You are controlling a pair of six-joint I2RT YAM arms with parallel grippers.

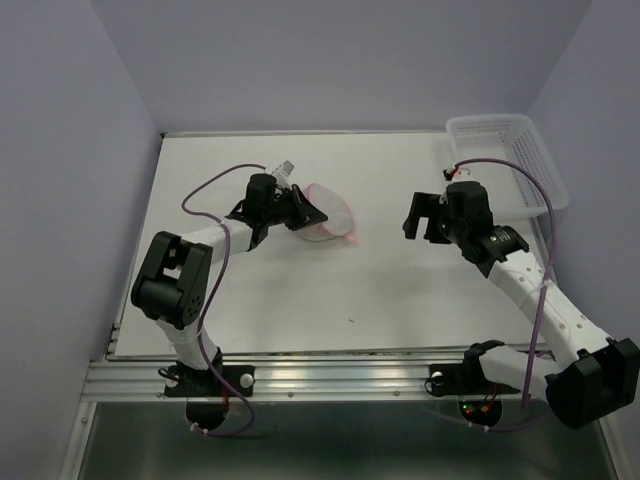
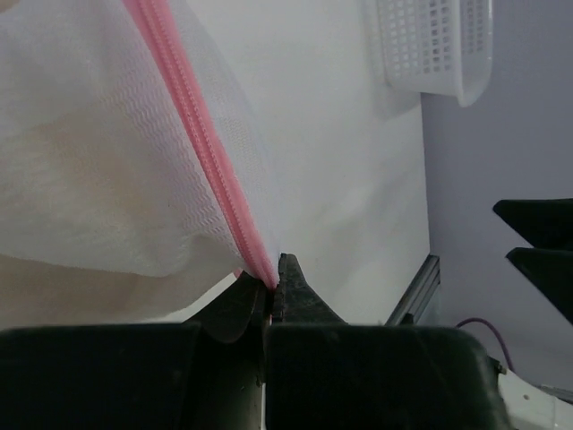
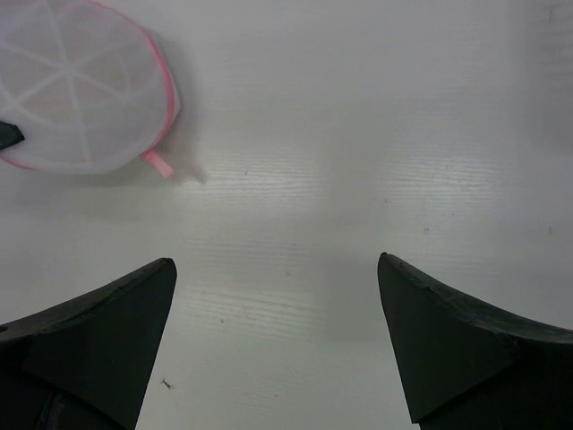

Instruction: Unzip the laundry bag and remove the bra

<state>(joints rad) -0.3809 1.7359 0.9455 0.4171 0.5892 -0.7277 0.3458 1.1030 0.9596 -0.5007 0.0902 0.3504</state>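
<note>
Status: my left jaws are clenched on the pink zipper rim (image 2: 201, 134) of the laundry bag (image 1: 325, 213), pinching right at the rim's near end. The bag sits on the surface (image 1: 400, 300), left of centre and nearer the far edge, zipper closed as far as I can see. I see the bra (image 2: 89, 300) only as a beige tint through the mesh, shape unclear. My right jaws are released, spread wide with nothing between them, hanging over the surface right of centre, well apart from the bag. White lattice basket (image 1: 505, 160) sits in the far right corner.
</note>
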